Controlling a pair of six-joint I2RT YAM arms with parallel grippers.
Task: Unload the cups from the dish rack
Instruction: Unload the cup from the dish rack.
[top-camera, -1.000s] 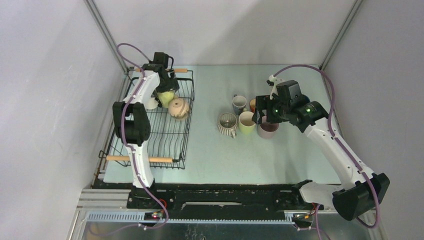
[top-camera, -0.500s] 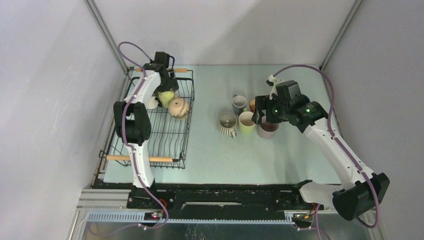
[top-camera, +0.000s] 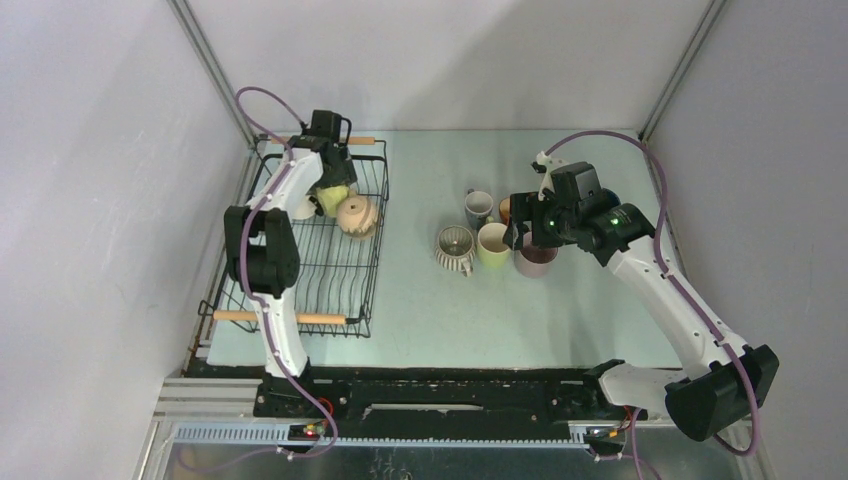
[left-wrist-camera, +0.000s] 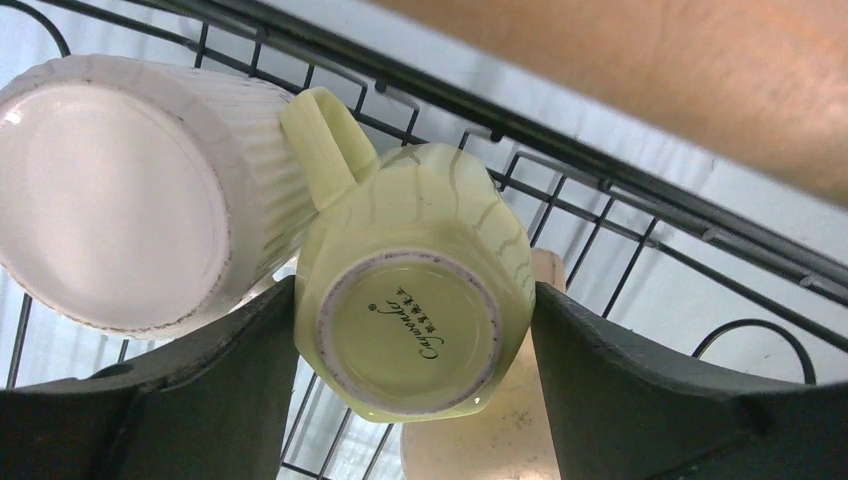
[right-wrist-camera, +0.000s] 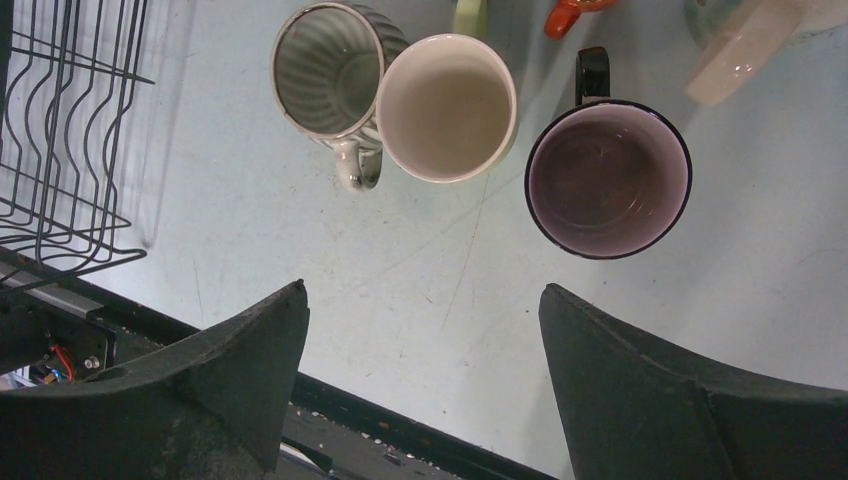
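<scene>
The only lettering is on the upturned base of the yellow-green mug (left-wrist-camera: 410, 335). It is a dark cursive maker's word, slanting up to the left in the left wrist view, seemingly starting with "C". A row of tiny unreadable characters sits at its 12 o'clock.

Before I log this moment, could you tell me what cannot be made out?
- Left wrist: the tan cup, mostly hidden behind the yellow-green cup.
- Right wrist: the orange-handled cup, cut off by the top edge.
- Top view: the white cup, partly behind the left arm.
</scene>
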